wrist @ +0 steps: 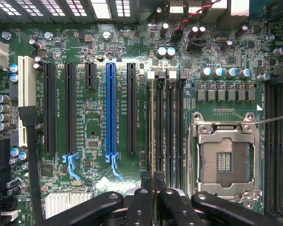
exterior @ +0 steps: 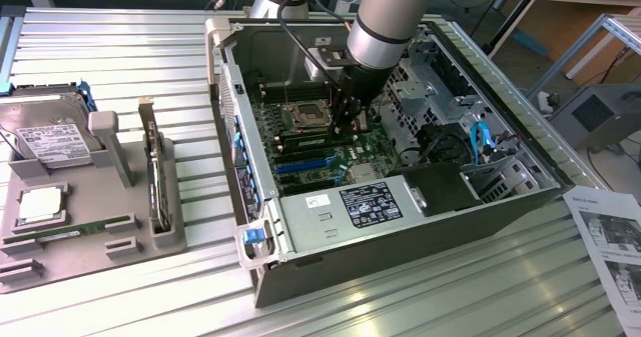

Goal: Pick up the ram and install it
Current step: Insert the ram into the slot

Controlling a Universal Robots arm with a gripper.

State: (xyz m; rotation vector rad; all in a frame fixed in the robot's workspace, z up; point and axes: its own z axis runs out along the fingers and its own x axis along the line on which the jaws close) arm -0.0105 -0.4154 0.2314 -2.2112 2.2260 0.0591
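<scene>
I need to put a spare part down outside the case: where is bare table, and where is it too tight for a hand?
Bare ribbed table lies beyond the parts tray, on the exterior view's left of the case, and in front of the case, between tray and paper sheet. Crowded: inside the case around the gripper, and on the tray.

An open computer case [exterior: 331,273] lies on its side on a slatted metal surface [exterior: 120,52]. Inside it, the green motherboard [wrist: 94,117] carries a blue expansion slot [wrist: 111,108] between black ones, a white slot [wrist: 22,94] near one edge and an empty processor socket [wrist: 225,160] with a metal frame. On the exterior view's left, a grey tray [exterior: 70,258] holds a hard drive [exterior: 45,138], a square silver processor chip [exterior: 38,206] and a dark expansion card [exterior: 155,179] standing on edge. A printed sheet [exterior: 611,247] lies at the exterior view's right.
</scene>
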